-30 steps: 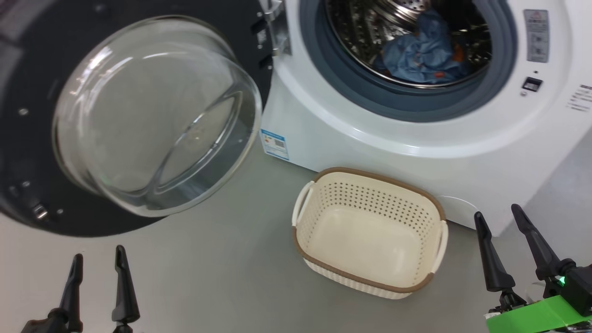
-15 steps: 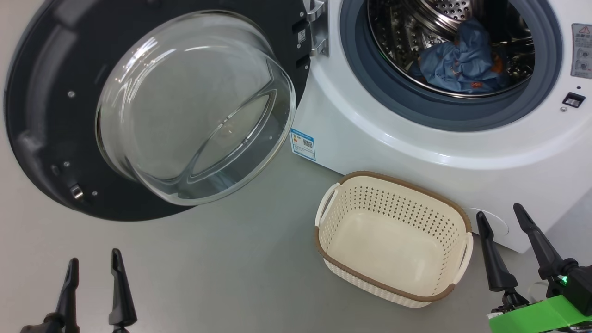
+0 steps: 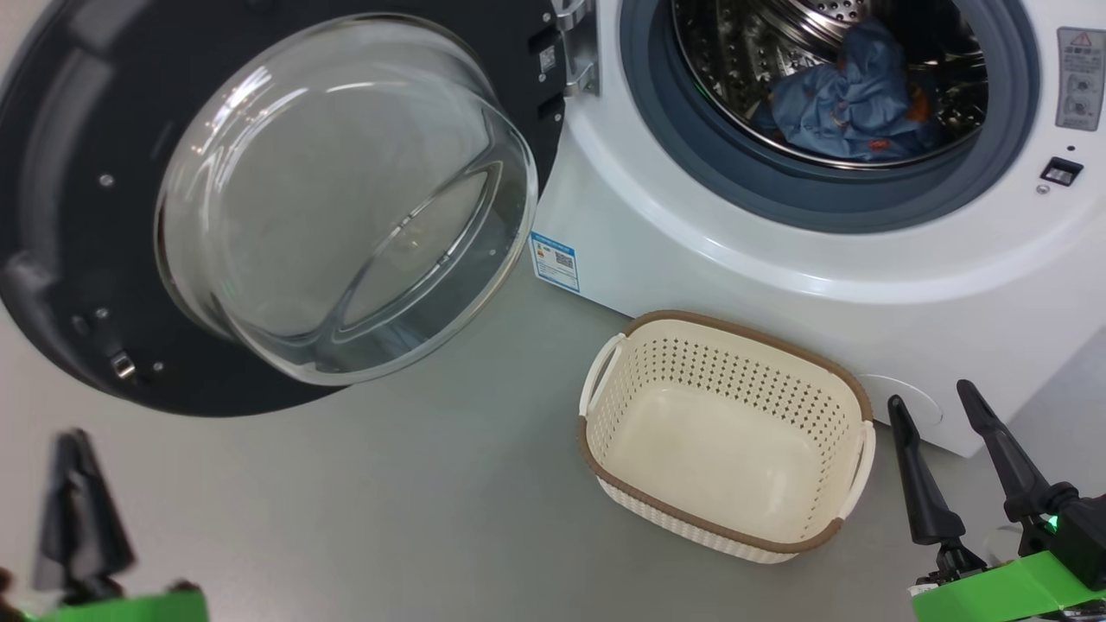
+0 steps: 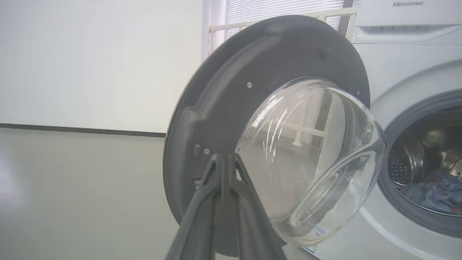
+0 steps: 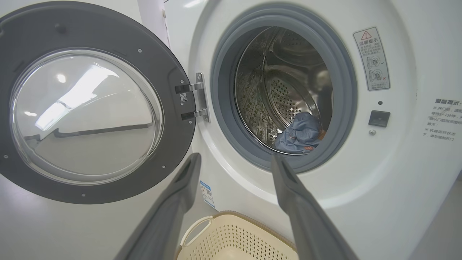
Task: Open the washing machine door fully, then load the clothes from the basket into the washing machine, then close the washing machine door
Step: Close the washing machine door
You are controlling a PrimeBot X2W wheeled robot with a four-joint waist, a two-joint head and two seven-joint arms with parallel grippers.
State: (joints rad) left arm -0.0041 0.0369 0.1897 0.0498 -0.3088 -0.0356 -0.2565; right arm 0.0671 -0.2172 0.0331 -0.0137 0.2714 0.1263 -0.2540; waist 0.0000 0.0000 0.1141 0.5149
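In the head view you see the door (image 3: 337, 199) swung wide open to the left, with its glass bowl bulging toward you. The washing machine (image 3: 778, 259) is on the right. The clothes (image 3: 842, 99) — a blue bundle with small orange marks — lie inside the drum. The basket (image 3: 717, 371) sits on the floor (image 3: 389, 501) just in front of the machine, and you can see its bare bottom. Your left gripper (image 3: 78, 510) is a blur at the lower left. Your right gripper (image 3: 930, 396) is at the lower right, near the basket, with its fingers spread apart.

In the left wrist view, your left gripper (image 4: 223, 156) has its two fingers pressed together at the tips — closed, with nothing between them. They point at the dark inner side of the door (image 4: 252, 72).

In the right wrist view, your right gripper (image 5: 235, 157) is wide open and holds nothing. The clothes (image 5: 299, 133) sit low in the drum, and the basket (image 5: 231, 234) shows at the bottom between the fingers.
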